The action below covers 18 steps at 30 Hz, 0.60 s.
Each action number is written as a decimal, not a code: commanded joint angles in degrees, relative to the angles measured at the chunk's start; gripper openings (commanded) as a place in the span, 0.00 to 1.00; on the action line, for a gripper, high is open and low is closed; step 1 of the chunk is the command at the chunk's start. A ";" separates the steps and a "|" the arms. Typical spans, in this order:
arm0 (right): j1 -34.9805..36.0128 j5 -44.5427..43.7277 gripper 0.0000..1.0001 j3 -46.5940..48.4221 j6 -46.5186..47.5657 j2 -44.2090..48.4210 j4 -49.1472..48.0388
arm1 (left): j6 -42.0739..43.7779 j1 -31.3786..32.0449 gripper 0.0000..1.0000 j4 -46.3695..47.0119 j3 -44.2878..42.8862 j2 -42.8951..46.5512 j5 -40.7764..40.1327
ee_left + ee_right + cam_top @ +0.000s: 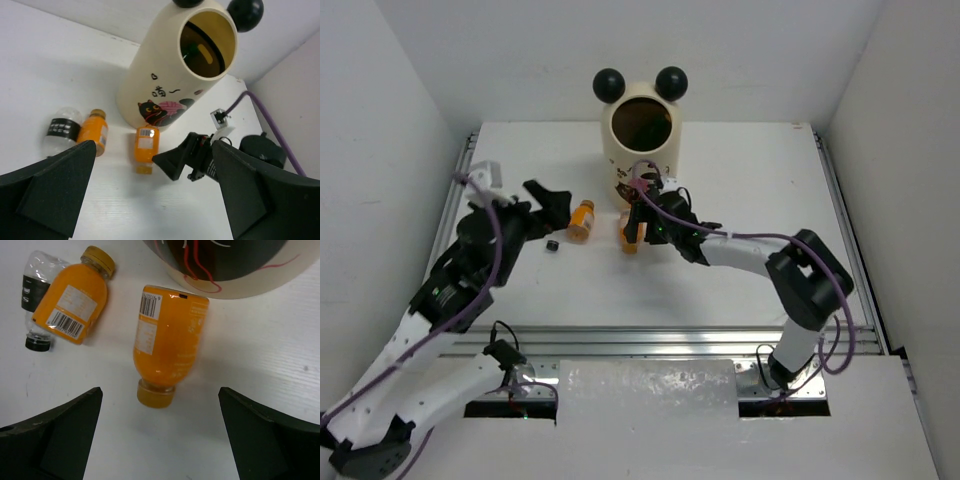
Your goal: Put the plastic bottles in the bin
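The cream bin with two black ball ears stands at the back centre; it also shows in the left wrist view and the right wrist view. Dim green and yellow shapes lie inside it. One orange bottle lies on its side by the bin's foot, cap toward me. My right gripper is open and hovers just above it, empty; it also shows in the top view. A second orange bottle and a clear bottle lie to the left. My left gripper is open and empty beside them.
A metal rail runs along the table's near edge and white walls close in left, right and back. The right arm's purple cable arcs over the table's right half.
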State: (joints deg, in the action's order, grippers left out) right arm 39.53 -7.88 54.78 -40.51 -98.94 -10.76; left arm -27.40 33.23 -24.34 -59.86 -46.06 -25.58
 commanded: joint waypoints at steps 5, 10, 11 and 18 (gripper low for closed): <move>1.08 -0.73 0.95 10.86 3.50 -13.80 -5.14 | -1.87 -0.36 1.00 -4.22 9.05 12.48 0.53; 2.04 -2.49 0.62 6.94 8.95 -14.45 -11.10 | -0.99 -0.36 1.00 -7.03 9.32 12.93 0.88; 2.30 -3.54 0.57 5.09 9.66 -13.14 -14.34 | -1.08 -0.28 1.00 -7.04 9.41 12.84 1.23; 5.82 2.05 0.33 -21.41 19.23 7.32 -30.69 | -4.41 -0.27 1.00 -1.08 12.21 9.42 18.92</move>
State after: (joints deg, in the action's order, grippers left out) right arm 43.57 -9.85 41.85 -27.90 -100.55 -28.25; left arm -29.78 33.23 -29.98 -49.06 -34.63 -18.72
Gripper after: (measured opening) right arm 0.615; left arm 0.996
